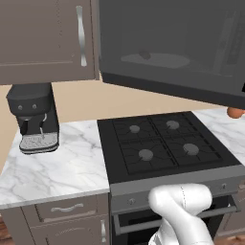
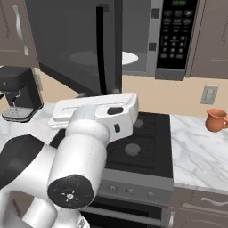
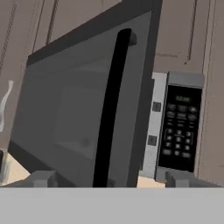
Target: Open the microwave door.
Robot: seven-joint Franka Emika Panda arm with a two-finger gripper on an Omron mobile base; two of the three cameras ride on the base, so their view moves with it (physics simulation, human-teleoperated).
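Even, flat rendered light, sharp pics

White arm with dark joints rising from the base, elbow bent, its flat forearm link reaching forward and level; the hand (image 3: 109, 178) has both dark fingertips (image 3: 41, 178) set wide apart, nothing between them.

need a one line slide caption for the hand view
Open gripper facing the microwave door, swung ajar with its black handle close ahead and the button panel alongside.
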